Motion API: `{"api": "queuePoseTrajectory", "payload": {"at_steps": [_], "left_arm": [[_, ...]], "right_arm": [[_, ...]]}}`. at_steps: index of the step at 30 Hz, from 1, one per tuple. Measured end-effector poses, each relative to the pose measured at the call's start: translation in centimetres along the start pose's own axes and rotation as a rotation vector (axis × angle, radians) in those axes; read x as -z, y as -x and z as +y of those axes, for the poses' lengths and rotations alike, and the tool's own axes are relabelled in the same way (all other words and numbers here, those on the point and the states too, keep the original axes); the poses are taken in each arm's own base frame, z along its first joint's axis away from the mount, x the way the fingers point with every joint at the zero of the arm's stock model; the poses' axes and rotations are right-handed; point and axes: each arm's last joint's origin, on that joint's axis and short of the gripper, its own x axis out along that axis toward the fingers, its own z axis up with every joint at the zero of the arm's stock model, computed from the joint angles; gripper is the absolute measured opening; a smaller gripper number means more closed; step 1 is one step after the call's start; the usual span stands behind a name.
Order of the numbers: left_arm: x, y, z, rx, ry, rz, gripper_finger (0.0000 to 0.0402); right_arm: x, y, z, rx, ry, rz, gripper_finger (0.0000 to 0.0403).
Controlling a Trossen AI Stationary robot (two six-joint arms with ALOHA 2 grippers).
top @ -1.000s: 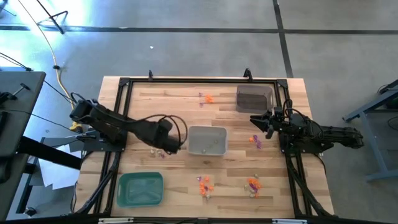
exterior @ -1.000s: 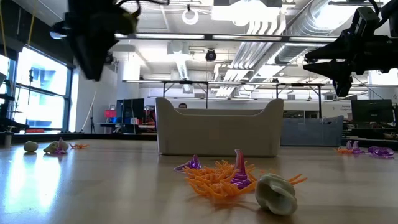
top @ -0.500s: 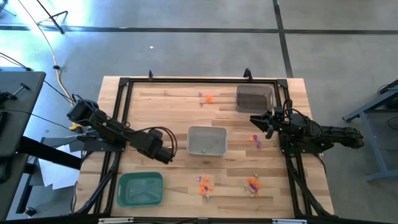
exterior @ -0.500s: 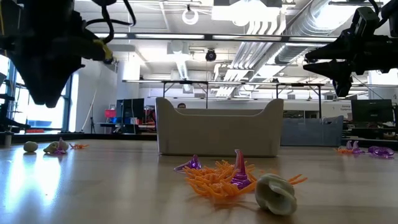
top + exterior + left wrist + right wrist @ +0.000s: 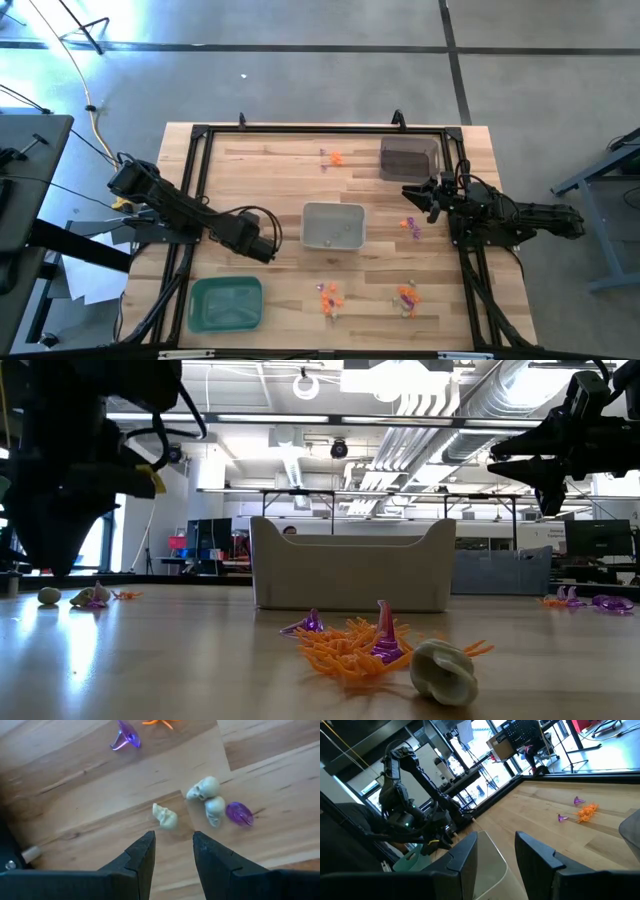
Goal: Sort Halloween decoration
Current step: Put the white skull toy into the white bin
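The Halloween decoration lies in small heaps on the wooden table. Three pale skulls (image 5: 164,816) and a purple trinket (image 5: 240,814) rest on the wood just ahead of my left gripper (image 5: 172,842), which hovers open and empty above them, left of the grey tray (image 5: 333,226). Other heaps are orange and purple pieces (image 5: 332,157) at the back, purple ones (image 5: 410,225) right of the grey tray, and orange clusters (image 5: 328,297) (image 5: 406,296) near the front. My right gripper (image 5: 408,193) hangs open and empty at the right side, above the table.
A dark tray (image 5: 409,158) stands at the back right and a green tray (image 5: 227,304) at the front left. A black frame (image 5: 195,150) runs around the table. In the low view, an orange-purple heap (image 5: 365,645) with a pale skull (image 5: 445,670) lies before the grey tray.
My left gripper has swung away from the grey tray's left side, leftward and toward the front, settling over the skulls. The right arm has not moved.
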Motion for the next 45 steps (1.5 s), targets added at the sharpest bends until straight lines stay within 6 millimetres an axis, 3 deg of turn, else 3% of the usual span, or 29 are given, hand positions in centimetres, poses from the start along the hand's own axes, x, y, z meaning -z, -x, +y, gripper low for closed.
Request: {"api": "queuePoseTrajectory", "payload": {"at_steps": [14,31,45], "left_arm": [[-0.5,-2.6,0.9,0.009,0.033,-0.003,0.0117],[-0.8,-2.9,1.1,0.010,0.035,0.003,0.0116],[-0.8,-2.9,1.1,0.009,0.036,0.002,0.0031]], "right_arm": [[0.0,0.0,0.0,0.000,0.000,0.000,0.0126],[0.0,0.0,0.0,0.000,0.000,0.000,0.0126],[0.0,0.0,0.0,0.000,0.000,0.000,0.0126]]}}
